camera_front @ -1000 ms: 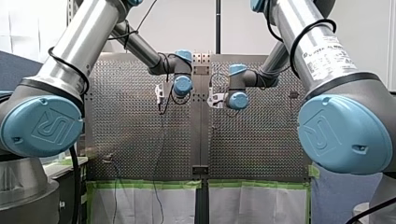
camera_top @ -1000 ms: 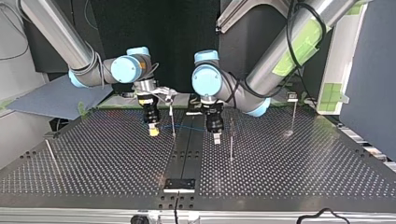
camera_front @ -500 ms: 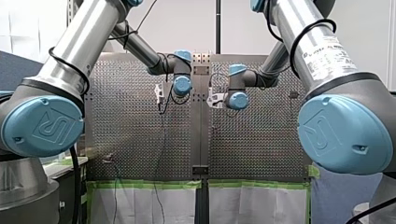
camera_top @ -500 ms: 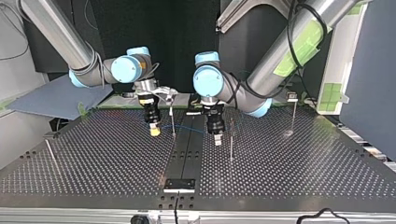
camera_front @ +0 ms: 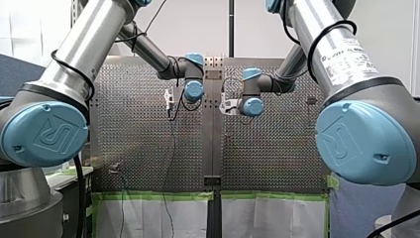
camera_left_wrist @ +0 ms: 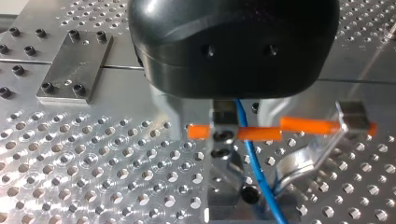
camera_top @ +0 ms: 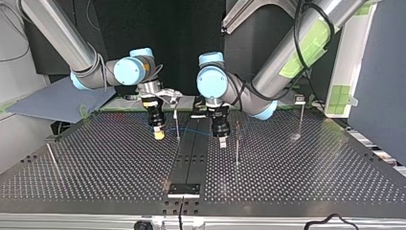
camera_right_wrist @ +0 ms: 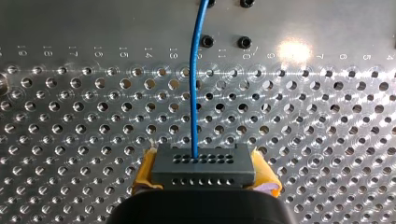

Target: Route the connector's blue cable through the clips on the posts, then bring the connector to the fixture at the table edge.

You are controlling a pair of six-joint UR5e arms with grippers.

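Legible markings: the right arm (camera_front: 317, 44) carries a white label (camera_front: 346, 54) printed "UNIVERSAL ROBOTS", with its smaller lines too fine to read. The worktop (camera_right_wrist: 327, 130) bears a row of engraved numerals (camera_right_wrist: 320, 57) that fall from left to right across the upper right wrist frame, including 14, 13 and 7, 6, 5. The connector (camera_right_wrist: 204, 168), a dark block with rows of small holes, sits at the lower centre of that frame, pinched at both ends between the yellow pads (camera_right_wrist: 144, 175) of the right gripper (camera_top: 158, 135). Its long axis lies left to right across the frame. The blue cable (camera_right_wrist: 194, 84) leaves the middle of its holed face and runs straight up the frame. In the top view the connector is left of centre, and the cable crosses rightward to the left gripper (camera_top: 222, 142), just beside a post (camera_top: 236, 146). The left gripper's state cannot be told. A bolted plate lies at lower centre, well apart from the connector.
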